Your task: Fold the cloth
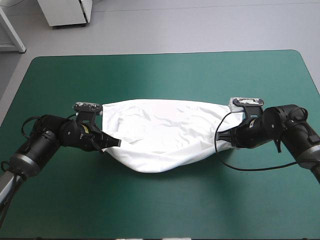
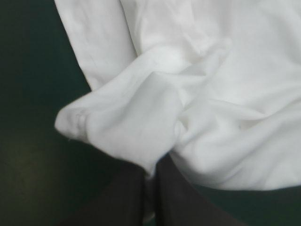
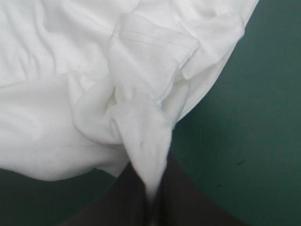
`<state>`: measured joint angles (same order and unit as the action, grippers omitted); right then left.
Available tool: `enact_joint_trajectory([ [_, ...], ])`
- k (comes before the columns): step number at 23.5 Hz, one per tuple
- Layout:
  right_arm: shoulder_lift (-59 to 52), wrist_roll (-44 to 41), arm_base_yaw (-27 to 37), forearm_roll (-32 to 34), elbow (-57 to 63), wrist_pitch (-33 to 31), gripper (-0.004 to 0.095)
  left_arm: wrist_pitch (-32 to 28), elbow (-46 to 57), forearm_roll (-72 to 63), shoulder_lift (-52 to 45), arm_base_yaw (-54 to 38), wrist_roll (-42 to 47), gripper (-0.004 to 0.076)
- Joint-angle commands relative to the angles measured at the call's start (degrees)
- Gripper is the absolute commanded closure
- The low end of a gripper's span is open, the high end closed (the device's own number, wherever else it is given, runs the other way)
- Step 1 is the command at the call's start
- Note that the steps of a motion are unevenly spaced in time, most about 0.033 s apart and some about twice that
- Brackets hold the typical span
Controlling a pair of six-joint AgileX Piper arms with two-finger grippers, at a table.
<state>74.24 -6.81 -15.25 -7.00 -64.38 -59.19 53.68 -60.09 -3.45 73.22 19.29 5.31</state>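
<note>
**White T-shirt pinched at both ends across teal-green table**

Teal-green cover fills the broad table [image 1: 160, 205]. Near its middle lies the white, short-sleeved cloth T-shirt [image 1: 160, 132], spread wide but rumpled, its long axis running side to side between the two arms. Its near edge sags toward the robot in a curve, and its far edge is roughly straight.

The left gripper [image 1: 116, 142], a black two-finned clamp, meets the garment's left end from the table's left side. The right gripper [image 1: 223, 138], its twin, meets the right end from the opposite side. Each points inward along the shirt's length, so the cloth lies straight ahead of both, and neither arm looks nearer than the other.

In the left wrist view the black fingers [image 2: 127, 200] are all but pressed together. They pinch a doubled fold of white fabric, with a stitched hem showing just ahead and to one side. In the right wrist view the fingers [image 3: 181, 205] likewise nip a gathered point of cloth, with a hemmed flap bunched just beyond them.

By this evidence both ends are gripped and the fold itself is not yet made. The coming move appears to turn on carrying the two ends together crosswise to that long axis. The pair would need to keep level so the shirt doubles over evenly.
</note>
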Motion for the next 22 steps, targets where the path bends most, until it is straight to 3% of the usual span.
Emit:
enact_joint_trajectory([
  [1, -1.8, -1.2, 0.0, 2.3, -4.7, 3.6, 0.0927, -2.7, -5.7, 3.5, -1.0, 0.2, 0.3, 0.0733],
  [9, -0.3, -4.7, 0.0, 6.6, -6.7, 14.6, 0.0927, -12.4, -9.2, 5.9, 5.1, 0.2, 0.9, 0.0733],
  [12, 2.8, -5.2, 0.2, 9.7, -7.5, 18.9, 0.0927, -16.5, -12.0, 10.0, 10.1, 0.2, 5.3, 0.0733],
  [16, 8.6, -11.3, 1.6, 14.8, -10.6, 23.1, 0.0927, -16.9, -20.3, 17.5, 17.4, 0.0, 7.1, 0.0733],
  [22, 18.7, -8.9, 5.5, 14.1, -18.1, 23.7, 0.0927, -18.3, -28.9, 17.7, 27.4, -5.7, 11.1, 0.0733],
])
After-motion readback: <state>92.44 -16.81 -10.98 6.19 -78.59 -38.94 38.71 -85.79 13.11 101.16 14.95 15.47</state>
